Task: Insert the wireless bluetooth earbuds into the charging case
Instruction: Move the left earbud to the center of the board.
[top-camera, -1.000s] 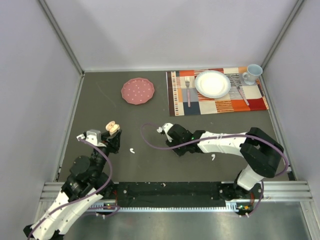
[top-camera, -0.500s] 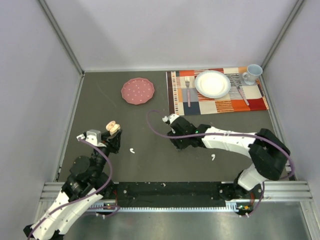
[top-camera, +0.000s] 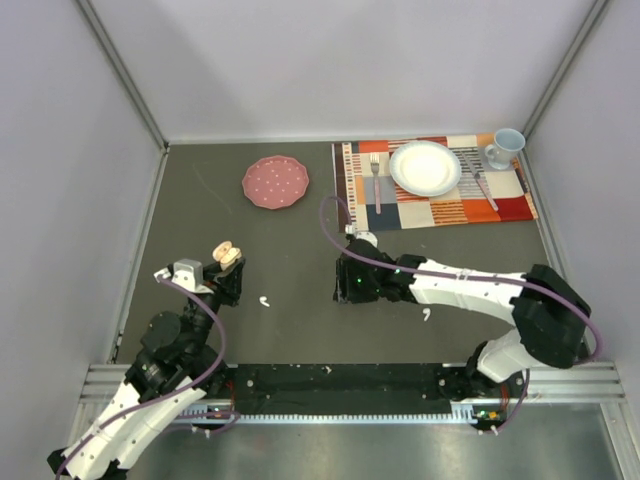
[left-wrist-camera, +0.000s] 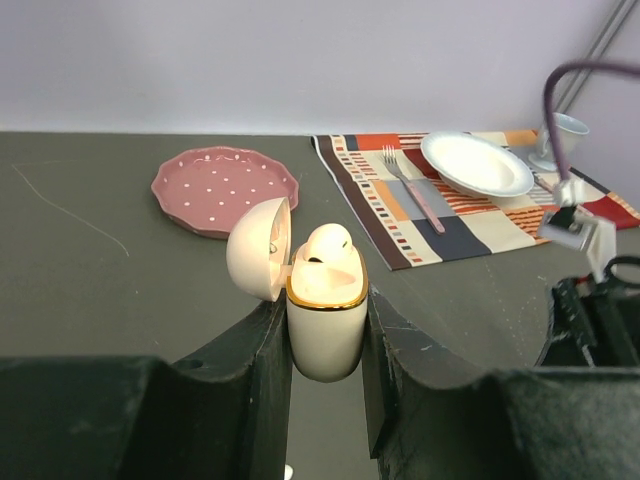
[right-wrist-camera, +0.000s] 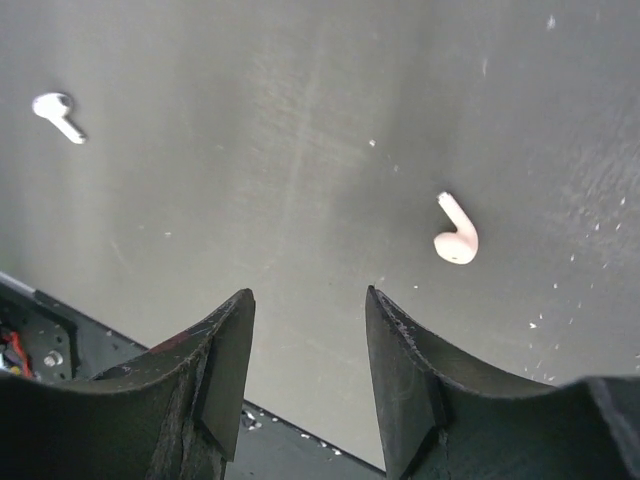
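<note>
At near left of desk (top-camera: 290, 335), L hand (left-wrist-camera: 325, 335) is clamping the charging case (left-wrist-camera: 325, 315) by its lower body. Case is standing upright, lid (left-wrist-camera: 258, 248) hanging open to the left. No earbud is sitting in the well. R hand (right-wrist-camera: 307, 300) is hovering over mid-desk, fingers part open, gripping nothing. Two loose buds are lying on desk: left bud (top-camera: 264, 300) between the hands, right bud (top-camera: 427, 314) just near of R forearm.

Risks, as judged:
- Part-open fingers closing on so small a bud are risking a skid or flick across the smooth desk.
- A pinch on the stem is risking misalignment w/ the well.
- Push-in force is risking tipping the case or knocking the lid shut.

Views: only L wrist is showing case contents clearly; top is also showing lid open. Only R wrist is showing stem direction of a close bud (right-wrist-camera: 455, 235) beside its fingers. Which of the two loose buds that is, cannot tell.
</note>
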